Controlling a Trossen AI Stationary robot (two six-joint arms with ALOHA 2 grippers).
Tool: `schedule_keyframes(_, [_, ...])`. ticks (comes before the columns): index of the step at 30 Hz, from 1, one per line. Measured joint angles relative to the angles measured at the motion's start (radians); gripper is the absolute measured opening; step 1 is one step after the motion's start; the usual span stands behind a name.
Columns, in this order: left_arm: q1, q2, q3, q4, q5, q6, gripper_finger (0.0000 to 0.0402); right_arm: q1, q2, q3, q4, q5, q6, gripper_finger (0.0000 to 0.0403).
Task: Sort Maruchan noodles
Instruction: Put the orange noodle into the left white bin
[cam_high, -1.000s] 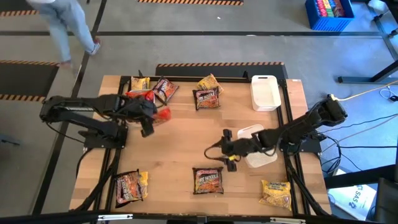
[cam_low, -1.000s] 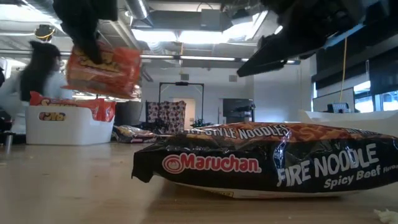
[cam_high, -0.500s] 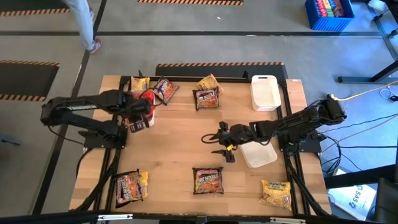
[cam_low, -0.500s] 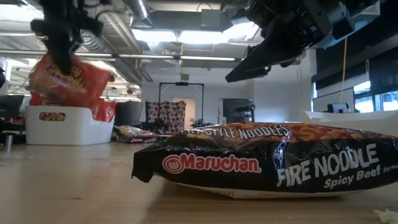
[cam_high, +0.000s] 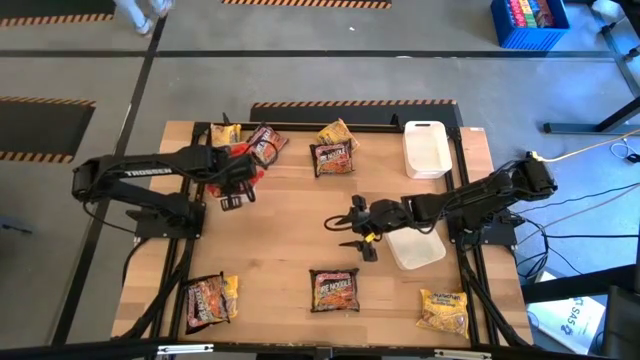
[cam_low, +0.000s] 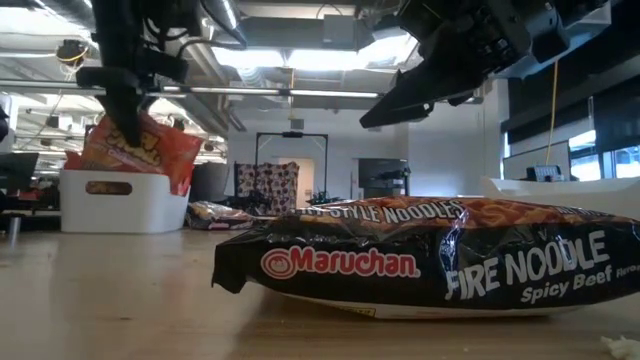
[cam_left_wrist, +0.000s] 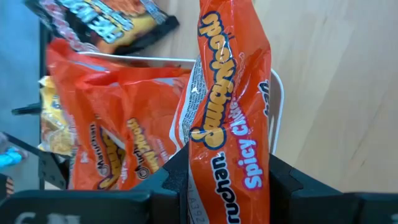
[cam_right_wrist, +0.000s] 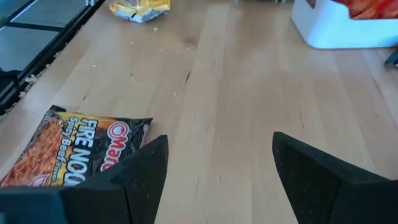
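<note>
On the table's left side we find the left gripper (cam_high: 232, 178) closed on a red-orange Maruchan packet (cam_left_wrist: 229, 118), pinched between its fingers (cam_left_wrist: 168, 180). The packet hangs above a white bin (cam_low: 110, 200) already holding further red-orange packets (cam_left_wrist: 118, 140). The low view shows the held packet (cam_low: 140, 150) at the bin's rim; we cannot tell whether it touches it. Beside that bin, near the far edge, lie a yellow packet (cam_high: 225, 133) and a dark Fire Noodle packet (cam_high: 266, 141). At the near left corner rests a dark packet over a yellow one (cam_high: 209, 298).

Toward the middle, a dark packet (cam_high: 333, 157) and a yellow packet (cam_high: 337, 132) lie close together near the far edge. Another dark Fire Noodle packet (cam_high: 335, 289) lies flat near the front edge.

The right gripper (cam_high: 352, 232) hovers over bare wood at centre, jaws spread and empty, with the front dark packet (cam_right_wrist: 74, 152) ahead of it. To its right sit a white tray (cam_high: 416, 249) under the right arm and a second white tray (cam_high: 425, 148) at the far edge. A yellow packet (cam_high: 444, 310) lies at the near right corner.
</note>
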Motion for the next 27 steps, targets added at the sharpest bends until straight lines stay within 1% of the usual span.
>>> schedule_keyframes(2, [0.013, 0.011, -0.004, 0.018, 0.007, 0.01, 0.0112, 0.0, 0.0, 0.0, -0.005, -0.022, 0.0, 0.0269])
schedule_keyframes(7, [0.04, 0.034, -0.019, 0.14, 0.052, 0.032, 0.0112, 0.0, 0.0, 0.0, -0.015, -0.044, 0.0, 0.0269])
schedule_keyframes(15, [0.064, 0.035, -0.026, 0.159, 0.074, 0.009, 0.0113, 0.0, 0.0, -0.001, -0.023, -0.053, 0.0, 0.0269])
schedule_keyframes(18, [0.076, 0.034, -0.062, 0.179, 0.077, 0.007, 0.0113, 0.0, 0.0, 0.0, -0.023, -0.054, 0.0, 0.0269])
schedule_keyframes(22, [0.088, 0.033, -0.118, 0.181, 0.086, 0.025, 0.0113, 0.0, 0.0, 0.0, -0.023, -0.081, 0.0, 0.0269])
schedule_keyframes(27, [0.091, 0.032, -0.159, 0.207, 0.104, 0.056, 0.0113, 0.0, 0.0, 0.0, -0.022, -0.08, -0.001, 0.0269])
